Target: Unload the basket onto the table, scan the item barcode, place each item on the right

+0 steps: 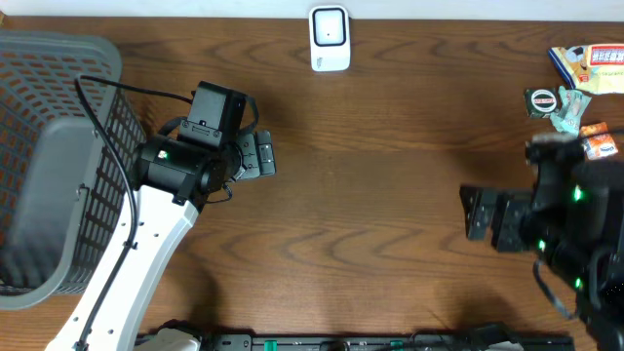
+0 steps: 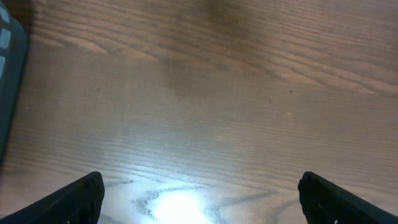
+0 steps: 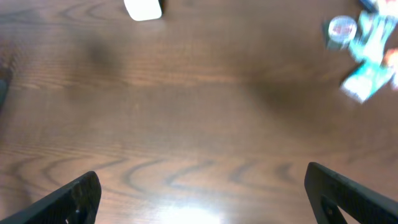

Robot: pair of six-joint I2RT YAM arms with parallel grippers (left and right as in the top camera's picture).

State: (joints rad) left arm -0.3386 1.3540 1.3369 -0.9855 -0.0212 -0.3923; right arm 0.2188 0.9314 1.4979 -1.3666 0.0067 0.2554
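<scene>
The white barcode scanner stands at the table's far edge, in the middle; the right wrist view catches it as a white block at the top. Small packaged items and a dark green box lie in the far right corner, blurred in the right wrist view. My left gripper hovers left of centre, open, with only bare wood between its fingers. My right gripper is at the right, below the items, open and holding nothing.
A grey mesh basket fills the left side of the table; its dark edge shows in the left wrist view. Wood tabletop stretches between the two arms.
</scene>
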